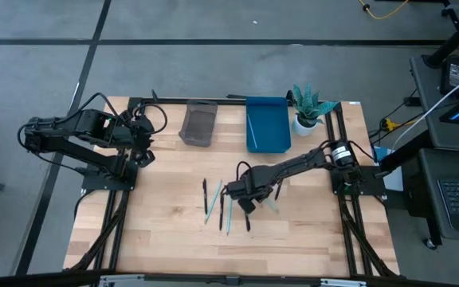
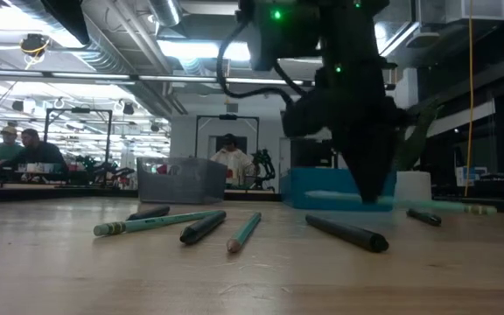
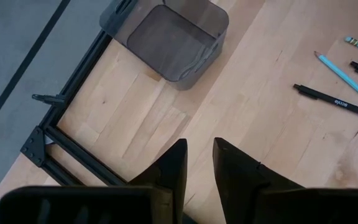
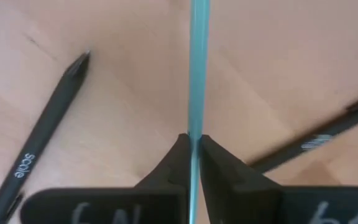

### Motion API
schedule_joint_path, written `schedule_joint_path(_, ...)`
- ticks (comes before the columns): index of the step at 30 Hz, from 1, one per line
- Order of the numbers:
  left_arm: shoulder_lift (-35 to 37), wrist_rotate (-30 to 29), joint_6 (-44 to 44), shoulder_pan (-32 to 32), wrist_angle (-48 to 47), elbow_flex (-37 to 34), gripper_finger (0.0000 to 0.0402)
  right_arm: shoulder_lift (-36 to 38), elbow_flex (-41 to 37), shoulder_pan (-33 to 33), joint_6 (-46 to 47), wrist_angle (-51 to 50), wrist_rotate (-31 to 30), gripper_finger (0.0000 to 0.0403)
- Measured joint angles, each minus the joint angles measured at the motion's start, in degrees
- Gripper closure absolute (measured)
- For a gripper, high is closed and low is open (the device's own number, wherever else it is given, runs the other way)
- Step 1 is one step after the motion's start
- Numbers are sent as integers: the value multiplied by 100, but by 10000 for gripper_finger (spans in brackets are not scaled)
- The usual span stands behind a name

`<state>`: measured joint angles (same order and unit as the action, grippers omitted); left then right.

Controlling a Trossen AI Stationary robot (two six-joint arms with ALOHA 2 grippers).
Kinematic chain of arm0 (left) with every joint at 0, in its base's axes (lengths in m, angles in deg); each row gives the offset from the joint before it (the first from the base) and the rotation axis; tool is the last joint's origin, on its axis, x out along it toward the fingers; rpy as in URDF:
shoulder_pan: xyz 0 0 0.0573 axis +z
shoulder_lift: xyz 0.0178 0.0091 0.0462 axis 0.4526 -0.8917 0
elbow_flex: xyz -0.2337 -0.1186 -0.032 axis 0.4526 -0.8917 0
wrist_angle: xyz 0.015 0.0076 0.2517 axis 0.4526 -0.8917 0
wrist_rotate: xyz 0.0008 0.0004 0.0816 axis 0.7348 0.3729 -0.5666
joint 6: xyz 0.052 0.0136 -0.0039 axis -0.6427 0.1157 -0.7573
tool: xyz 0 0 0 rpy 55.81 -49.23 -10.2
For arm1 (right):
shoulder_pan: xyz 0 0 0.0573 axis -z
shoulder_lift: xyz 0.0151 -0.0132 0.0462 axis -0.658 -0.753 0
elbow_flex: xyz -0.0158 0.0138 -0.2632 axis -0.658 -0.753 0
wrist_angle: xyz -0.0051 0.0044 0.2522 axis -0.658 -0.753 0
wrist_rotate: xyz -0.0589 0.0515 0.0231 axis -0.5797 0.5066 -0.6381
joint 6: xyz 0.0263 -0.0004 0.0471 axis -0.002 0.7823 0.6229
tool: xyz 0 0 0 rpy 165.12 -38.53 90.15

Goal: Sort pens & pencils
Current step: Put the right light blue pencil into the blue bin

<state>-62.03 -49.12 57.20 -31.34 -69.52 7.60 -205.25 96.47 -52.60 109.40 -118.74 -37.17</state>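
My right pincer [image 4: 191, 146] pinches a teal pencil [image 4: 198, 68] low over the counter [image 4: 135, 56], black pens [image 4: 45, 134] lying either side.

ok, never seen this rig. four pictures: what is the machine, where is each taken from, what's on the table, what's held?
Two dark robot arms work at a wooden table. One picture looks straight down, one looks level across the tabletop, and one comes from each arm's wrist. Pens and pencils lie scattered mid-table; a grey bin, a blue tray and a potted plant stand at the far edge. The right pincer is down among them, shut on a teal pencil, with black pens on the wood either side. The left pincer waits near the table's left edge, holding nothing, its fingers slightly apart.
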Motion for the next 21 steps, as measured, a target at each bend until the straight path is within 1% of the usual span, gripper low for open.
schedule_joint_path(8,0,0,0,2,0,-1,329,12,912,116,-245,-1231,-673,368)
schedule_joint_path(14,0,0,0,2,0,-1,329,20,1697,438,-576,-2279,-1495,378)
schedule_joint_path(16,0,0,2,0,0,-1,329,36,1887,592,-821,-2338,-1671,377)
schedule_joint_path(21,0,0,1,0,0,-1,329,136,2027,1085,-1393,-2318,-1799,368)
